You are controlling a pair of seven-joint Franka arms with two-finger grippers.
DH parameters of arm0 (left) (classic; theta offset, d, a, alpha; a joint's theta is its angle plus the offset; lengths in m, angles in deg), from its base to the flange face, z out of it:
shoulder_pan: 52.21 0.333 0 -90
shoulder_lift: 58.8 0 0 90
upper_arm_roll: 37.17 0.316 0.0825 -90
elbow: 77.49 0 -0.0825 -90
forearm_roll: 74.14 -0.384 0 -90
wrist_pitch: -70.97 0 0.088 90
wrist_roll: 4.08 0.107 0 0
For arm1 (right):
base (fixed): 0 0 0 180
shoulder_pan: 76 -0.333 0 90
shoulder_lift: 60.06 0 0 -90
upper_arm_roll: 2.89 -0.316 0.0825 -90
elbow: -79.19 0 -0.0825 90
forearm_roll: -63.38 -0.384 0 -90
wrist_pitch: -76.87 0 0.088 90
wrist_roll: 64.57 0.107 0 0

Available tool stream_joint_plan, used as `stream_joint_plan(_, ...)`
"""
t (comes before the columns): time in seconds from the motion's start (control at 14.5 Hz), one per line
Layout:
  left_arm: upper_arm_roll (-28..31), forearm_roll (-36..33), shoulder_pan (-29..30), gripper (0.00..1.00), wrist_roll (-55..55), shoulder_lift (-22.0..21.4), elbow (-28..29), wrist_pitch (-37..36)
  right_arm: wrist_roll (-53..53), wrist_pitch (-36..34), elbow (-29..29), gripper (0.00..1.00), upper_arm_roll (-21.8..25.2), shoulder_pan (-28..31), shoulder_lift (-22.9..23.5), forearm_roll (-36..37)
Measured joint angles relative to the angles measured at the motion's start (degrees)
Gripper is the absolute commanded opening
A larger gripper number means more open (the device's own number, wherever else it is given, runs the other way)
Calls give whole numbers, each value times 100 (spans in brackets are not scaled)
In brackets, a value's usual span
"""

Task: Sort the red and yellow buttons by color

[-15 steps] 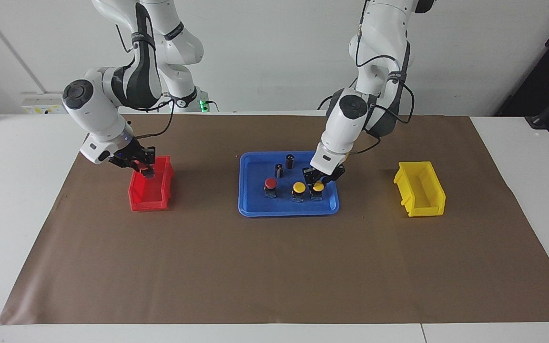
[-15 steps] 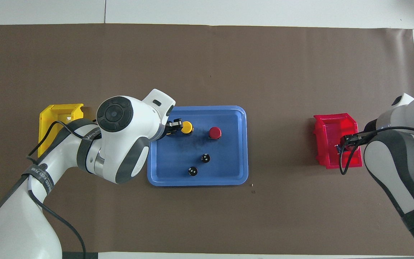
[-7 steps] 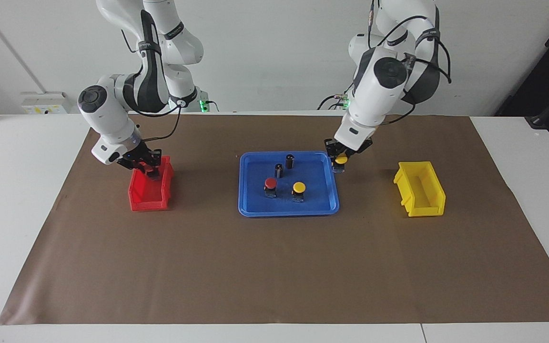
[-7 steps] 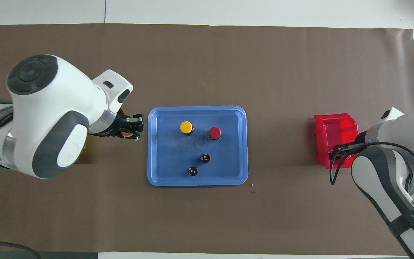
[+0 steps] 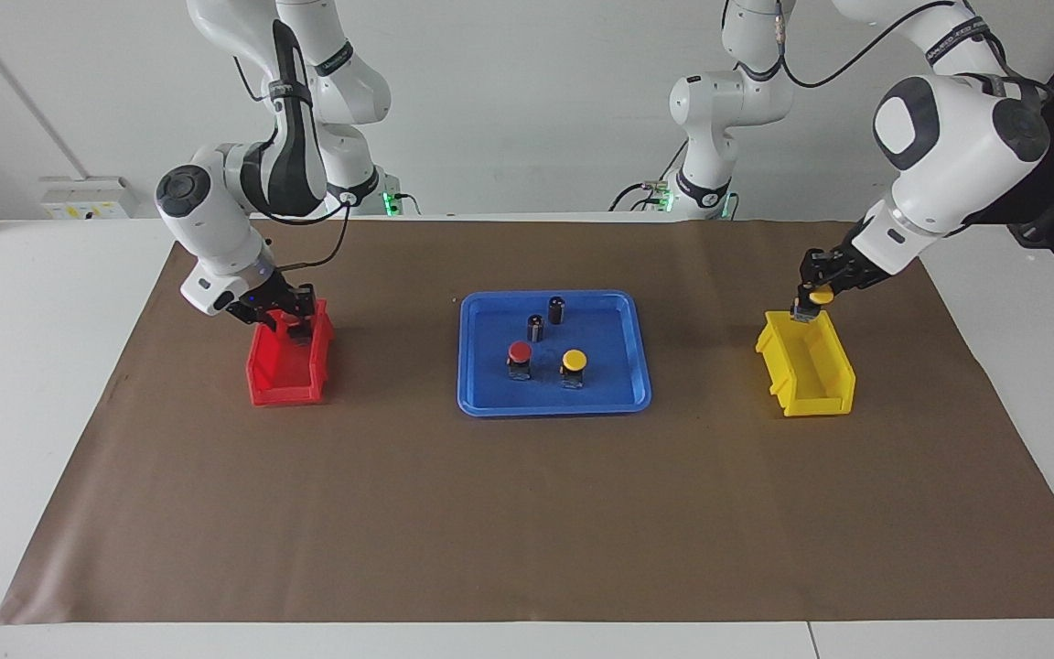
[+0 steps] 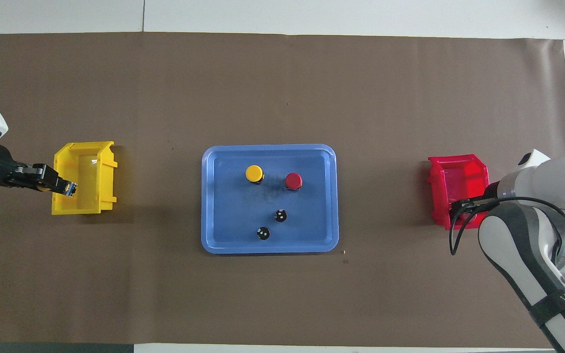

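One red button [image 5: 519, 353] [image 6: 293, 181] and one yellow button [image 5: 574, 360] [image 6: 254, 173] stand in the blue tray [image 5: 481, 395] [image 6: 209, 206]. My left gripper [image 5: 809, 303] [image 6: 66, 188] is shut on a second yellow button [image 5: 821, 296], held over the end of the yellow bin [image 5: 811, 375] [image 6: 84, 208] nearest the robots. My right gripper [image 5: 289, 320] hangs over the end of the red bin [image 5: 285, 383] [image 6: 459, 169] nearest the robots. In the overhead view the arm hides it. A second red button does not show.
Two dark cylinders without coloured caps [image 5: 557, 308] [image 5: 536, 327] stand in the tray, nearer to the robots than the buttons. They also show in the overhead view [image 6: 280, 214] [image 6: 263, 233]. A brown mat [image 5: 527, 513] covers the table.
My left gripper lifted a yellow button out of the tray and carried it to above the yellow bin. My right gripper drew back a little, still over the red bin.
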Motion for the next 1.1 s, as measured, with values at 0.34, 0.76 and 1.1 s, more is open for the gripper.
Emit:
stream_joint_plan(0.34,-101,-90,-4,10,24,-12,758,854,-96,-733,502,58,0,0,-8,179)
stream_joint_plan(0.76,-75,-234,22,10,24,27,1548,1977,366,-1681,1914,58,-127,-429,48,136)
stream_joint_plan(1.1,-74,-240,22,10,24,54,1757,2280,3151,-1429,3172,60,-239,-2171,735,-252)
